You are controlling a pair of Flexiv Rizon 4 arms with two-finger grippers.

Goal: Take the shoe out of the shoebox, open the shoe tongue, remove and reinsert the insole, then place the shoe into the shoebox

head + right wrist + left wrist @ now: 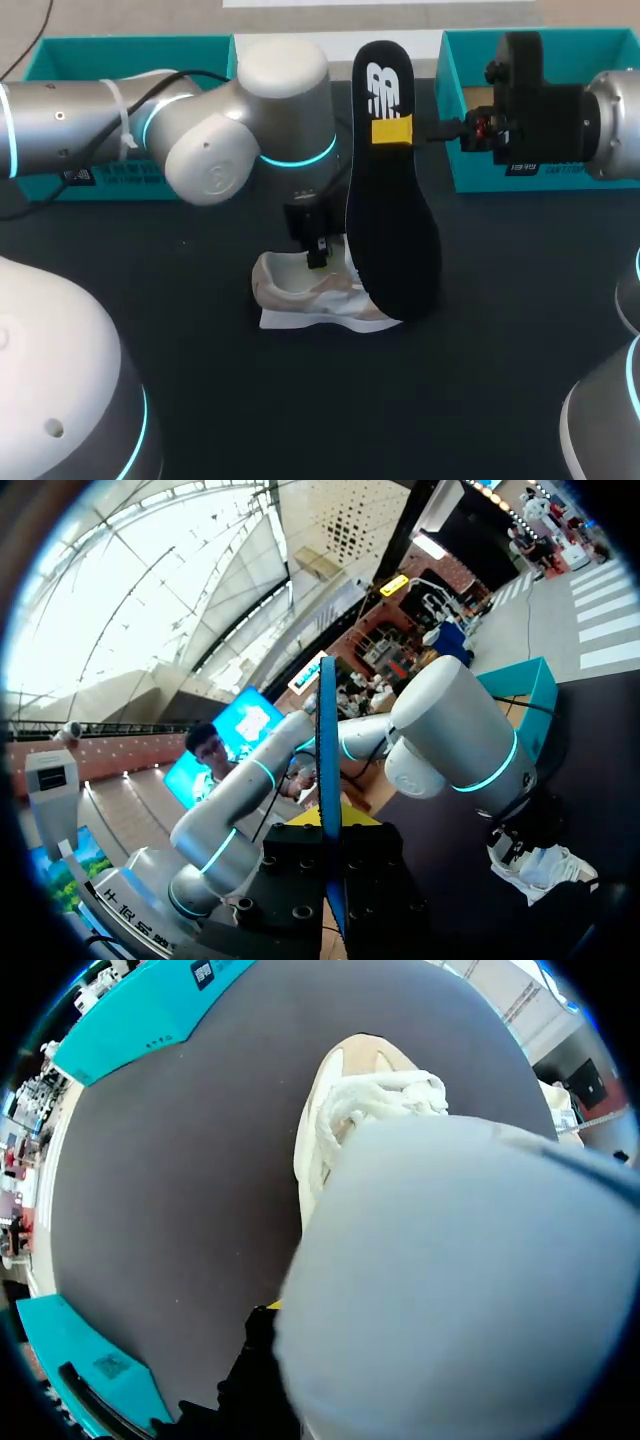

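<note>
A white and beige shoe [305,293] lies on the dark table near the middle, toe to the right. My left gripper [318,250] is down at the shoe's opening. In the left wrist view the shoe's laces [385,1098] show ahead, and a pale blurred mass close to the lens hides the rest. A black insole [392,230] is held upright in the air, its lower end well above the shoe. My right gripper [392,131] is shut on the insole's upper part. From the right wrist, the insole [328,740] shows edge-on between the yellow tips, with the shoe [535,868] on the table beyond.
One teal shoebox [130,48] stands at the back left behind my left arm, another [452,110] at the back right by my right wrist. Dark table [400,400] stretches in front of the shoe.
</note>
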